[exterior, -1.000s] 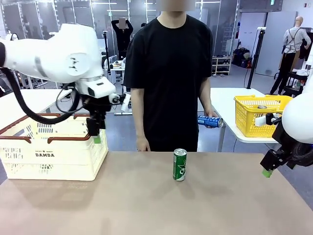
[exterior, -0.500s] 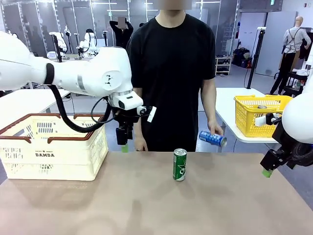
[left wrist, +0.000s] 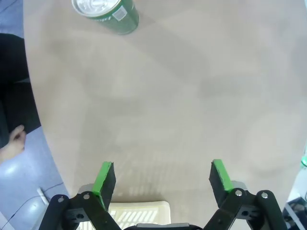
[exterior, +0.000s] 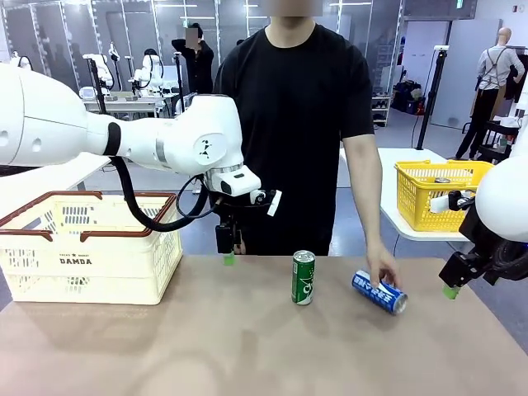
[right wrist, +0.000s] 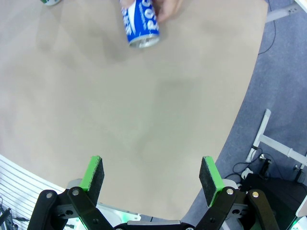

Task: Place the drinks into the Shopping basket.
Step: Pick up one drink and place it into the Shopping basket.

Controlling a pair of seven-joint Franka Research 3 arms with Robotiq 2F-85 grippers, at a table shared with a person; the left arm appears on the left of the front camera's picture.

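A green can stands upright mid-table; the left wrist view has it at the top edge. A blue can lies on its side to its right, with the person's hand resting on it; it shows in the right wrist view too. The cream Shopping basket with a brown rim sits at the table's left. My left gripper hangs open, fingers down, between the basket and the green can, holding nothing. My right gripper stays open at the table's right edge.
A yellow mesh basket sits on a separate white table at the back right. The person stands at the far edge, centre. Bare brown tabletop lies in front of the cans and towards me.
My left arm swung right from above the Shopping basket to the space beside the green can. The person lowered the blue can onto the table. The right arm has not moved.
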